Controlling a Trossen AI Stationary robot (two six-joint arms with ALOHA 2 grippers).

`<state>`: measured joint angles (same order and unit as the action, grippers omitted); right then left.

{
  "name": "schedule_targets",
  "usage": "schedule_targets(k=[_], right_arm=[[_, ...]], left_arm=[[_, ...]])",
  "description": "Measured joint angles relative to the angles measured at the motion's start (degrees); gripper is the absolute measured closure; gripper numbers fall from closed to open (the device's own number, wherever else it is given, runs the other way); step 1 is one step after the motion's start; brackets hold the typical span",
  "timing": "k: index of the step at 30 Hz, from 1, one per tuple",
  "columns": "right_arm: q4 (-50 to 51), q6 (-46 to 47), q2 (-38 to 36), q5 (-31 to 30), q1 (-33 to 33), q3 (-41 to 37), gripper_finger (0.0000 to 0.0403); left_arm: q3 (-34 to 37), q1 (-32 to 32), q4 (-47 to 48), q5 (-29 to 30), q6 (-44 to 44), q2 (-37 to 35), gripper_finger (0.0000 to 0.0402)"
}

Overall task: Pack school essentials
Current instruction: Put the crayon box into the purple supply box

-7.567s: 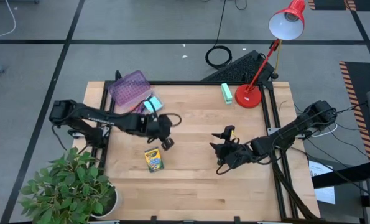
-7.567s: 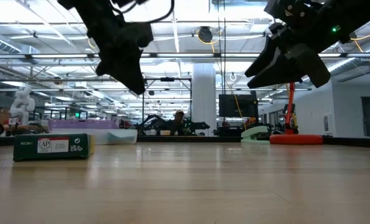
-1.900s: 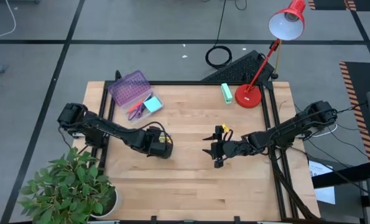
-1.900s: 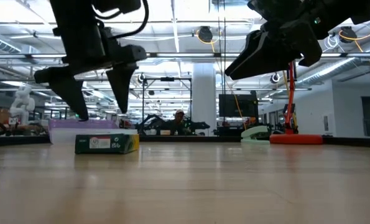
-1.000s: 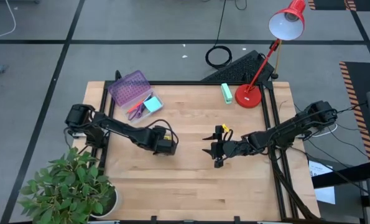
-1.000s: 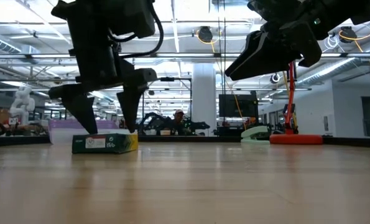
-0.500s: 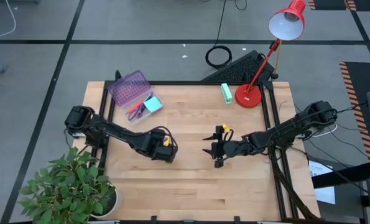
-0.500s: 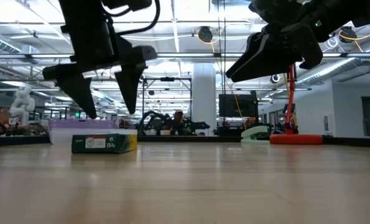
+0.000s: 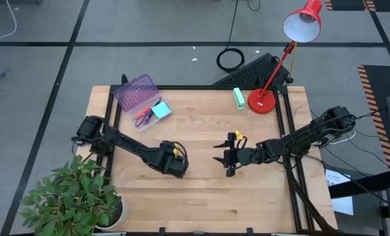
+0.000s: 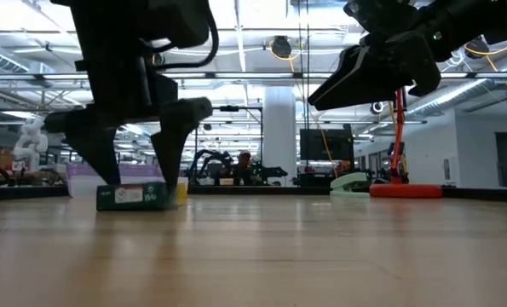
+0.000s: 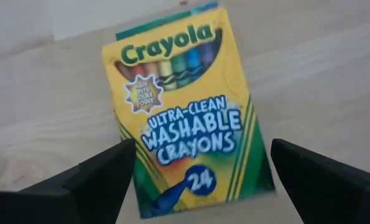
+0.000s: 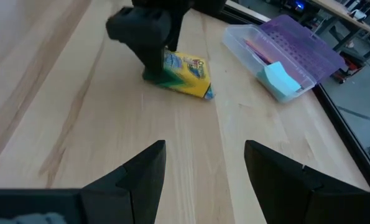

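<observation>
The yellow-green crayon box (image 11: 178,106) lies flat on the wooden table (image 9: 201,196), left of centre. My left gripper (image 9: 176,164) stands open right over it and hides most of it in the high view. Its fingers reach down on either side of the box (image 10: 132,196) near one end. My right gripper (image 9: 226,157) hovers open above the table's middle, holding nothing, with the box (image 12: 185,71) ahead of it. An open purple case (image 9: 137,92) at the far left holds a light-blue sticky-note pad (image 9: 160,109) and pens. My left gripper comes from above, pointing down, one finger (image 11: 104,177) at each long side of the crayon box (image 11: 172,199) near its lower end. The box lies flat on the table. Whether the fingers touch its sides I cannot tell.
A mint-green block (image 9: 238,97) and the red lamp's base (image 9: 261,101) stand at the far right. A potted plant (image 9: 77,196) overhangs the near left corner. A black keyboard (image 9: 253,71) lies beyond the far edge. Bare wood stretches along the near side.
My left gripper rose a little above the crayon box, then came down again with its fingers on either side of it, shifting slightly toward the near edge. The box has stayed flat but has shifted a little toward the far edge.
</observation>
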<state>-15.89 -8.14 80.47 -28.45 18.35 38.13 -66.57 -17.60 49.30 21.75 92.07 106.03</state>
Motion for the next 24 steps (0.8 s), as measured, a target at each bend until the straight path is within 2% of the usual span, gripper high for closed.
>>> schedule_targets(k=[5,24], right_arm=[[-0.56,-0.2,0.0,-0.02,-0.02,0.0,0.019],[-1.0,-0.96,0.0,0.0,-0.79,0.0,0.019]], left_arm=[[-0.02,0.1,-0.1,-0.48,0.86,1.56,0.0004],[0.0,0.05,-1.28,-1.35,1.49,1.8,0.0002]])
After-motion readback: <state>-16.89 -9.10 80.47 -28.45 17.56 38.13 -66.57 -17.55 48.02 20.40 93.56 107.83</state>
